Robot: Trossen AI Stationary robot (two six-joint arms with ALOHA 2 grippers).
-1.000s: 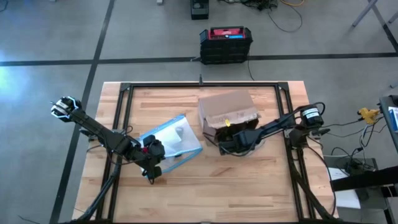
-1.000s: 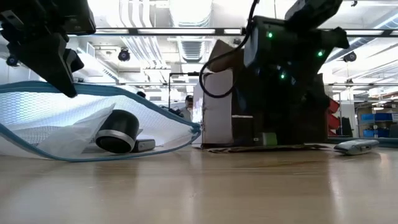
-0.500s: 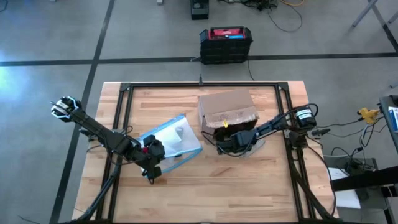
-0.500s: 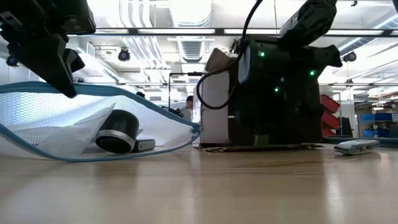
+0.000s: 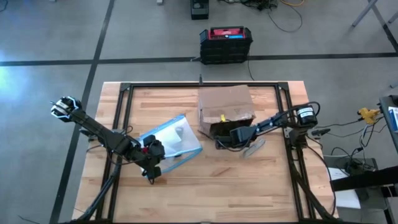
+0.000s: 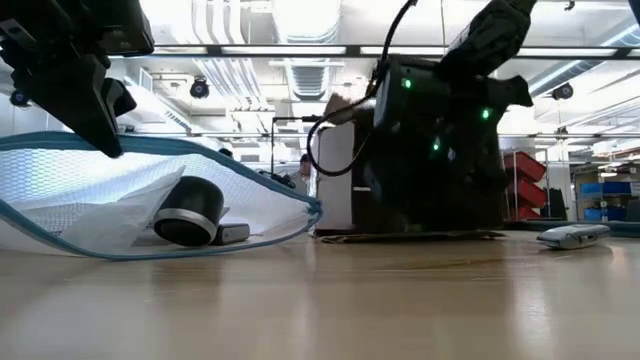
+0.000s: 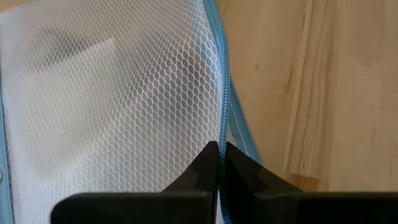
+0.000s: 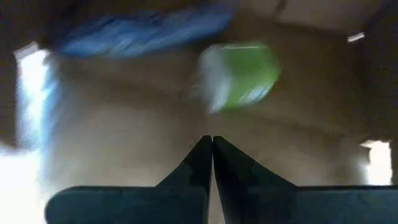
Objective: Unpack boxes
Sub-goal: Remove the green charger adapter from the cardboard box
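The brown cardboard box (image 5: 225, 107) lies on its side at the table's middle right, its mouth toward the near edge. My right gripper (image 5: 217, 141) is shut at that mouth. In its wrist view the shut fingers (image 8: 211, 146) point into the box, where a green item (image 8: 241, 73) and a blue item (image 8: 140, 31) show blurred. My left gripper (image 5: 153, 168) is shut on the mesh pouch with a blue edge (image 5: 171, 142), left of the box. The pouch rests on the table and holds a black cylinder (image 6: 190, 212). My left gripper pinches the pouch's blue zipper edge (image 7: 224, 127) between its two fingers, at the pouch's near left corner. That edge (image 6: 150, 142) is raised toward the fingers, and the pouch's belly stays on the table. My right gripper is shut inside the box's mouth; whether it touches the box or its contents, I cannot tell.
A flat grey object (image 5: 252, 148) lies on the table just right of my right gripper. Black frame rails (image 5: 124, 93) run around the table top. A black-and-red case (image 5: 225, 42) stands on the floor beyond the far edge. Bare wood lies along the near edge.
My right gripper has moved down a little at the box's mouth, uncovering more of the flat grey object. The box has shifted a little toward the far edge. My left gripper and the pouch have kept still.
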